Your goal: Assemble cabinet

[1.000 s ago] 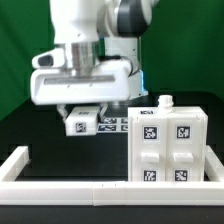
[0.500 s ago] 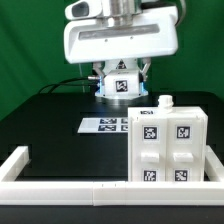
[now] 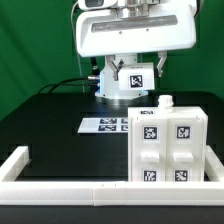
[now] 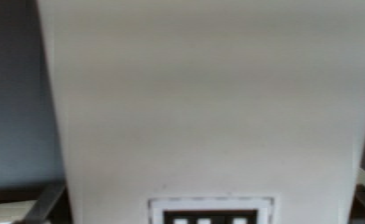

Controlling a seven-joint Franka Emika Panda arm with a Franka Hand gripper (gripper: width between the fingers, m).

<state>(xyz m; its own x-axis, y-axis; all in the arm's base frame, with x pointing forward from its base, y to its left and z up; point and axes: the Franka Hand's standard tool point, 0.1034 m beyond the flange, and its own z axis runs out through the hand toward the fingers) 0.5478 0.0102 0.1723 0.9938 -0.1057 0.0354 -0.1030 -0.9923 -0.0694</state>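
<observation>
Closest to me, a long low white rail (image 3: 60,186) crosses the front. Behind it, at four o'clock, sits the big white plastic cabinet box (image 3: 168,148), with black square tags on four panels. At twelve o'clock, my gripper (image 3: 133,78) holds a small white tagged block (image 3: 134,86) in the air. The fingers are visible, and the wrist view is blurry white.

— Where are we?
— A robotics lab, we'd say: green backdrop (image 3: 30,50) across the upper left, black table (image 3: 50,120), marker board (image 3: 100,125) at centre.
— And the white rail (image 3: 60,187) along the bottom edge borders our bench.
</observation>
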